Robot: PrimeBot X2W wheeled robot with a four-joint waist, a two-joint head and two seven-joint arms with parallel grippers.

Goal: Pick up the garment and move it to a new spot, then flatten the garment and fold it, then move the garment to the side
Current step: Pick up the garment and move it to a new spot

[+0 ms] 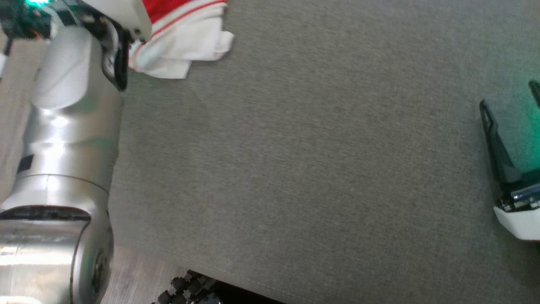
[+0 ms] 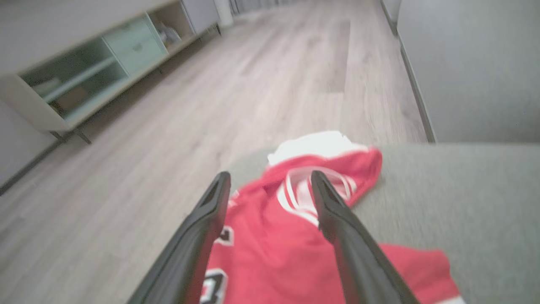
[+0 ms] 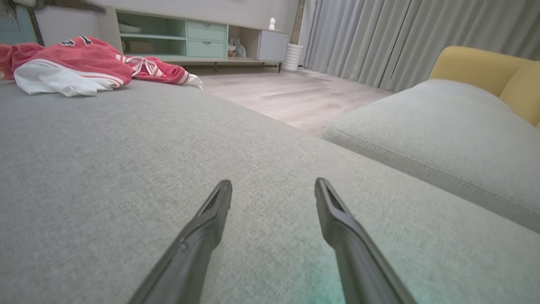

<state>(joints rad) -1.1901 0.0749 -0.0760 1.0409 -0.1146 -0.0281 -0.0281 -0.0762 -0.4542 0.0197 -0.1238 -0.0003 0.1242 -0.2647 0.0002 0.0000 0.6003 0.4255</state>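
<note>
The garment [image 1: 181,38], a red jersey with white trim, lies bunched at the far left corner of the grey sofa seat [image 1: 295,169], close to the edge where the seat drops to the wooden floor [image 2: 253,84]. The left tool [image 2: 270,175] hangs close over it with its two dark fingers apart and nothing between them. Whether the tips touch cloth I cannot tell. They straddle a white-striped band of trim, which reads as lining up a pinch on a raised fold rather than on flat cloth. The silver left arm [image 1: 67,139] reaches far out to get there and hides part of the jersey in the head view.

The right tool [image 3: 273,182] hangs low over bare seat at the right, well apart from the garment, its fingers likewise spread and empty. There it is clear of the left arm's path and borders the open middle of the seat, the likely new spot.

In my judgement the pick-up, the first step, is not yet done. With the cloth so near the edge, a pinch on one thin layer could let the rest slide to the floor.
</note>
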